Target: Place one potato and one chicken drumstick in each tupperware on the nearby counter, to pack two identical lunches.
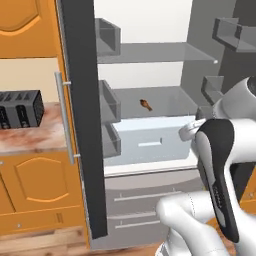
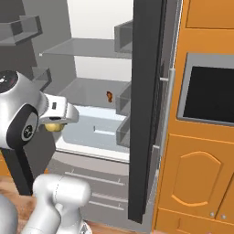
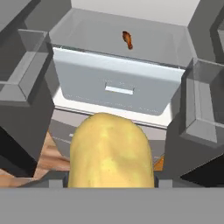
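Fridge (image 3: 118, 83) doors stand wide; jaws hold potato (image 3: 111, 151) at frame bottom, drumstick (image 3: 127, 39) far back on shelf.

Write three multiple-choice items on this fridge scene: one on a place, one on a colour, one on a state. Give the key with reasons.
1. Where does the chicken drumstick lie?
A. on a fridge shelf
B. on the counter
C. in the drawer

2. What colour is the toaster?
A. white
B. black
C. orange

3. What is the end effector doing?
A. hanging empty
B. gripping the door handle
C. holding the potato

Key: 1 A, the drumstick rests on the grey shelf above the pale drawer. 2 B, it stands dark on the marble worktop. 3 C, the hand view shows the yellow potato between the fingers.
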